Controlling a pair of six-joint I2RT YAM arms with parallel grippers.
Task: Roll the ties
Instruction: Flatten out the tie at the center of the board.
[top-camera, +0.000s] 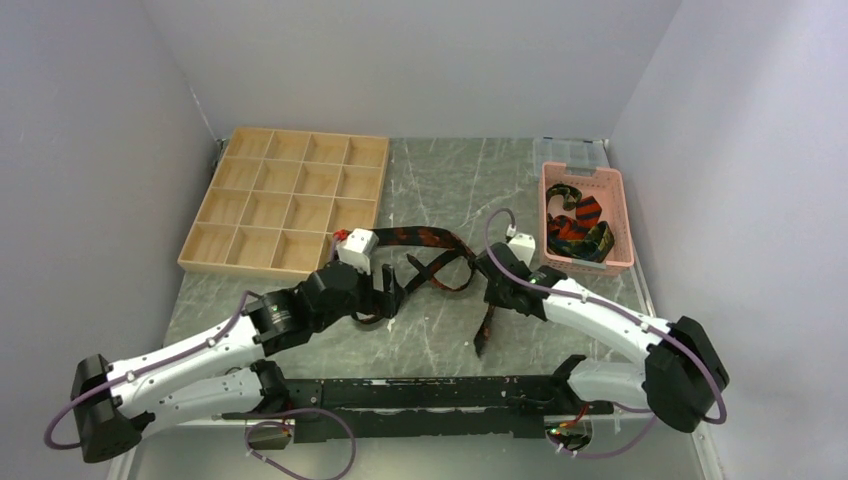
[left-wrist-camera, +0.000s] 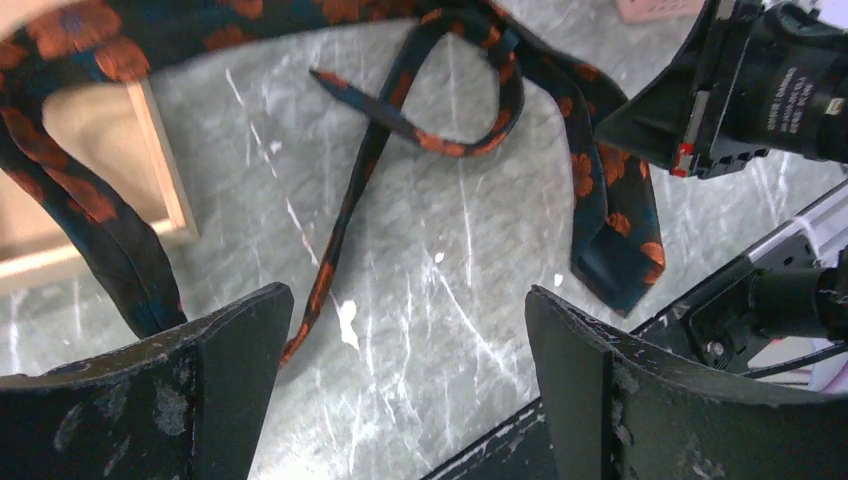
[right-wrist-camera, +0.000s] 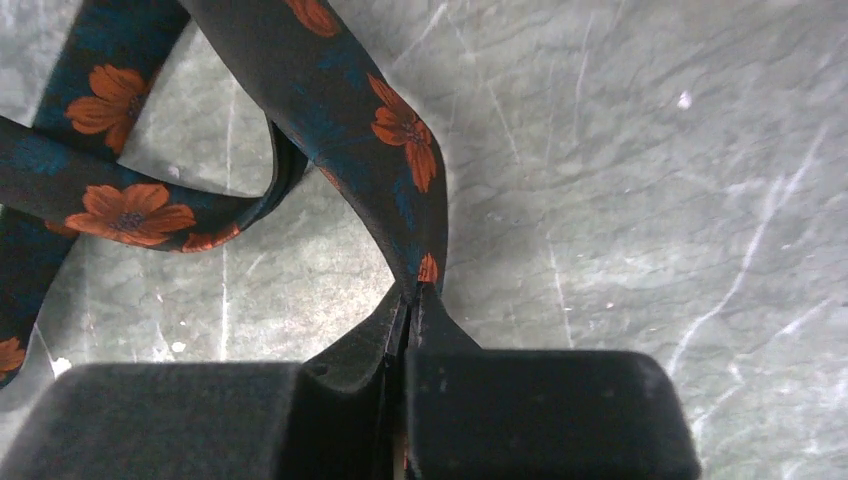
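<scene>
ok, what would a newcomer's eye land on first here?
The black tie with orange flowers sprawls in loops across the middle of the table, one bend over a corner of the wooden tray. The right end effector is shut on its fabric; the left end effector hangs open. More ties lie in the pink basket, right.

On my left, a wooden tray (top-camera: 232, 264) of square compartments sits on the grey marbled table (top-camera: 450, 180). On my right is a pink slotted basket (top-camera: 588, 262), with a clear plastic box (top-camera: 570, 150) just behind it.
</scene>
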